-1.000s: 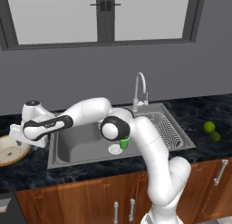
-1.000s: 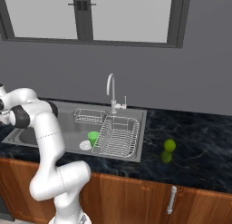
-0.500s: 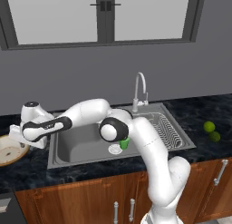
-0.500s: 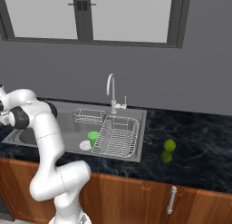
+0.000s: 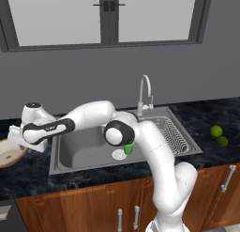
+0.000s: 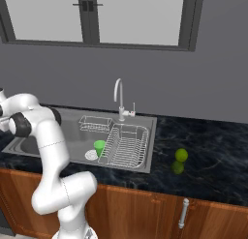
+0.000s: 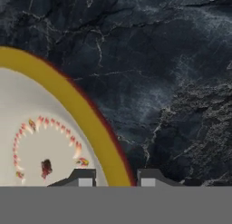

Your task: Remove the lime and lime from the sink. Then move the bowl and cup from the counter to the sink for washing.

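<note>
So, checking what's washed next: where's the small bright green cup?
The small bright green cup stands inside the grey steel sink, between the round white drain and the wire rack.

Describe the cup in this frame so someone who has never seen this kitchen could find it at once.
Start at the wide grey stainless-steel sink set in the black marbled stone counter. Inside the basin, next to the round white drain and left of the wire dish rack, stands the small bright green tapered cup. Unlike the two round green limes on the counter, it is open-topped.

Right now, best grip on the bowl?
Take the bowl by its tan-yellow rim, from above on the sink-facing edge: it is wide and shallow, so only the thin rim fits. The gripper straddles that rim.
</note>
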